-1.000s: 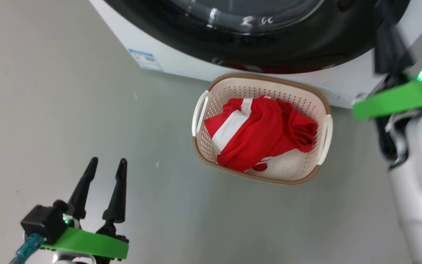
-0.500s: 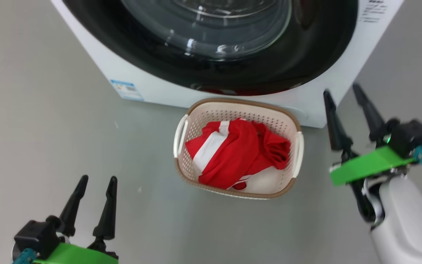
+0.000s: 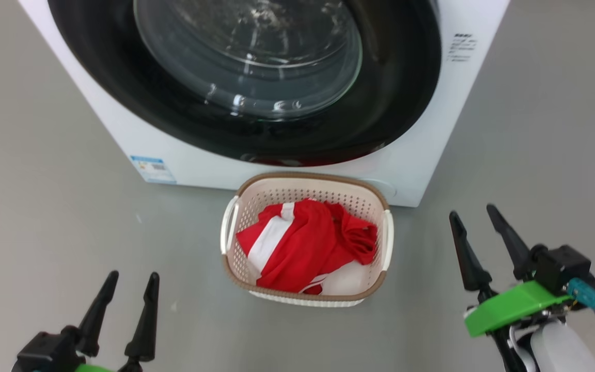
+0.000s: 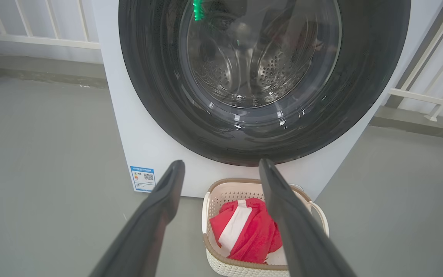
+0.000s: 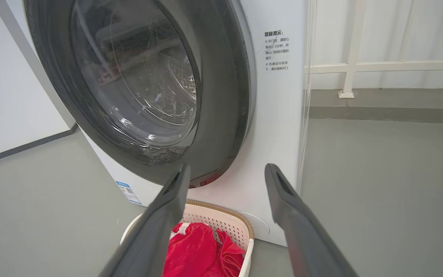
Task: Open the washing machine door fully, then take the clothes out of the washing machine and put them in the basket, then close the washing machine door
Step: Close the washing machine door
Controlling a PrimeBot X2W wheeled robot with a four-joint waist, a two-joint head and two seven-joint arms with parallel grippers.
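Washing machine (image 3: pixel 416 150): white front-loader, upright.
Washing machine door (image 3: pixel 248 57): glossy black rim, clear bulging glass, shut flush.
Basket (image 3: pixel 305 178): cream, perforated, brown-rimmed, just before the machine.
Clothes (image 3: pixel 302 248): red, white-striped, crumpled inside the basket.

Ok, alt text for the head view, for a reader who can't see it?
A cream perforated basket of red-and-white clothes sits on the grey floor before a white washing machine whose black-rimmed glass door is shut. The left gripper and right gripper show at the lower corners, fingers spread, holding nothing.
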